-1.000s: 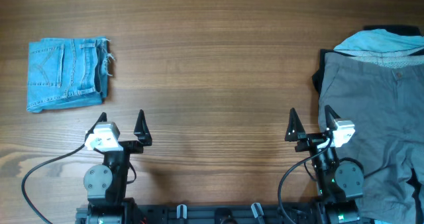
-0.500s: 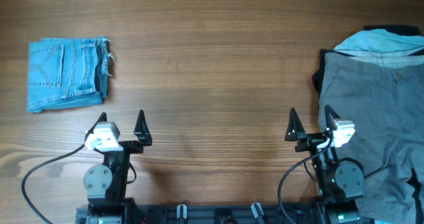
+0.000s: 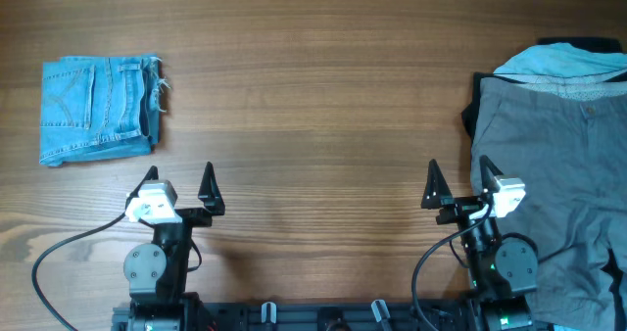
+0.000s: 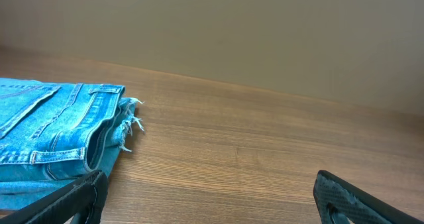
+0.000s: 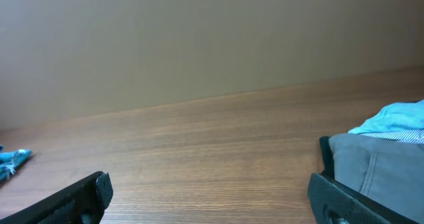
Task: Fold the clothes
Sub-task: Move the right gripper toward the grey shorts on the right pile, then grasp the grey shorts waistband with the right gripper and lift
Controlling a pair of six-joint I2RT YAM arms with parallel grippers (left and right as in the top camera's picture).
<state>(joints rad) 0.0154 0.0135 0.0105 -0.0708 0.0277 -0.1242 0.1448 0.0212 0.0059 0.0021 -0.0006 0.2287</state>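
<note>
The mid-grey shorts (image 3: 554,155) lie spread out at the right edge of the table, on top of a pile; a corner of them shows in the right wrist view (image 5: 381,168). My right gripper (image 3: 458,182) is open and empty just left of them, its right finger at their edge. My left gripper (image 3: 179,179) is open and empty near the front left of the table, far from the grey shorts. Both wrist views show wide-open fingers over bare wood (image 4: 209,201) (image 5: 209,194).
Folded light-blue denim shorts (image 3: 98,109) lie at the far left, also in the left wrist view (image 4: 53,134). A black garment (image 3: 470,111) and a pale blue cloth (image 3: 563,62) lie under the grey shorts. Wooden table (image 3: 313,96) between them.
</note>
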